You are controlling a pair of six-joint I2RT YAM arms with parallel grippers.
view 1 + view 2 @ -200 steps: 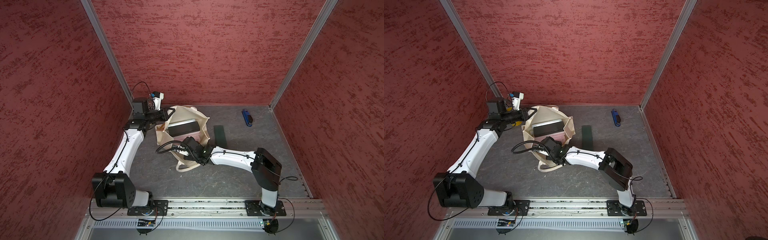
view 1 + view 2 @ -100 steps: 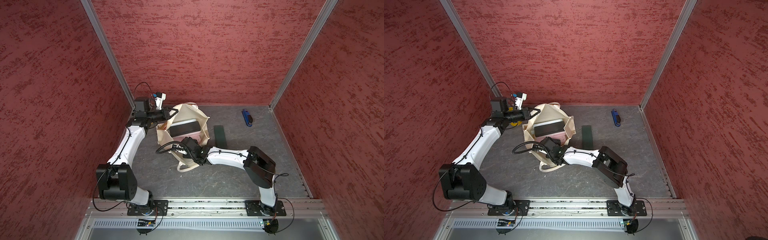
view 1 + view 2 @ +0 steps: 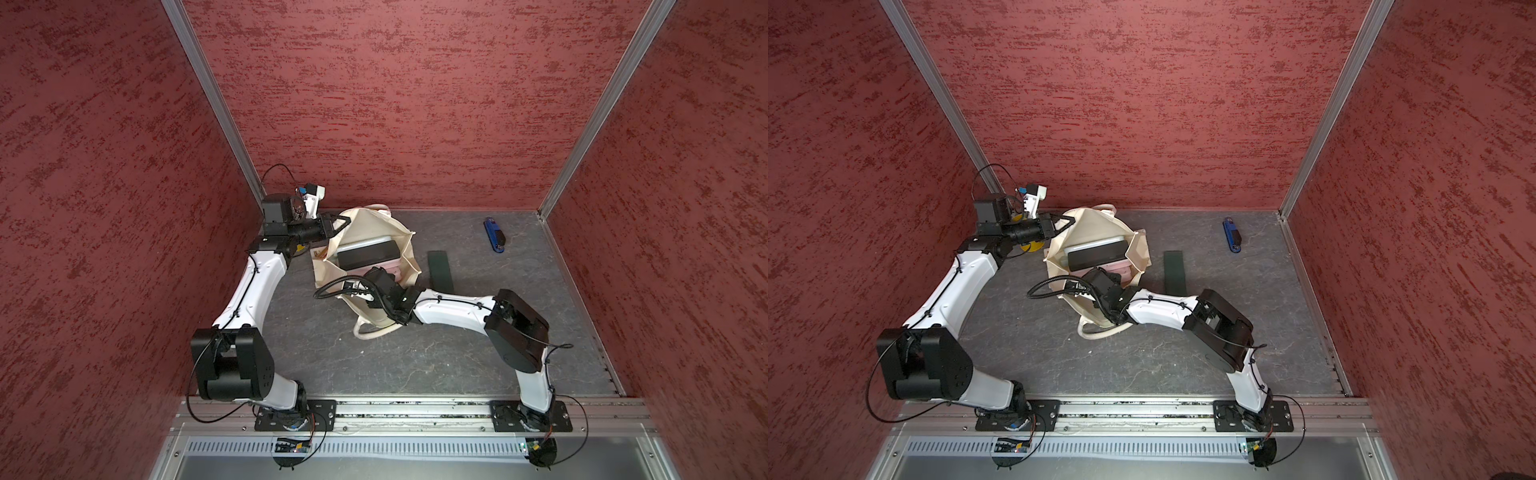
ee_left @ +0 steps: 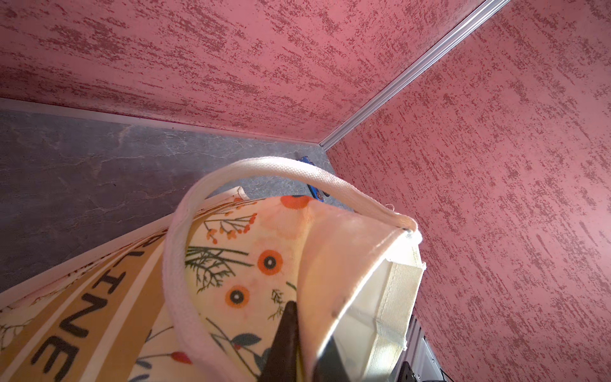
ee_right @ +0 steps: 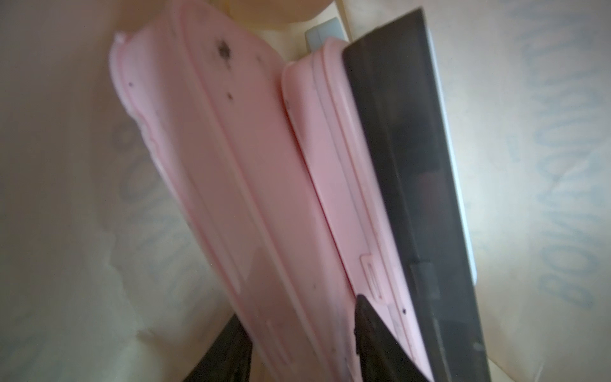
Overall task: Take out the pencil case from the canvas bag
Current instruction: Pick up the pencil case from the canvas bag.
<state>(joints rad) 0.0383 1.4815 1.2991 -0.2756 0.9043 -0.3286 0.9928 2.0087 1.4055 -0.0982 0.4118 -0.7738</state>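
Note:
The cream canvas bag (image 3: 376,224) (image 3: 1096,226) stands open at the back left of the floor, its floral face and tan lettered band (image 4: 109,291) in the left wrist view. My left gripper (image 4: 309,325) (image 3: 337,221) is shut on the bag's rim, one finger outside and one inside, beside a thick white handle (image 4: 172,264). My right gripper (image 5: 297,307) reaches down into the bag, its fingers hidden in both top views. It is part open around a flat pink pencil case (image 5: 231,198) that stands on edge, with a pink sliver (image 3: 394,271) showing from above.
Inside the bag a second pink case (image 5: 334,165), a black flat box (image 3: 365,255) (image 5: 413,198) and a pale grey slab stand against the pencil case. A dark green strip (image 3: 439,270) and a blue object (image 3: 493,235) lie to the right. A yellow thing (image 3: 1030,246) sits under my left arm.
My right gripper's jaws have narrowed around the pink case inside the bag. The left arm has shifted slightly while keeping its hold on the rim.

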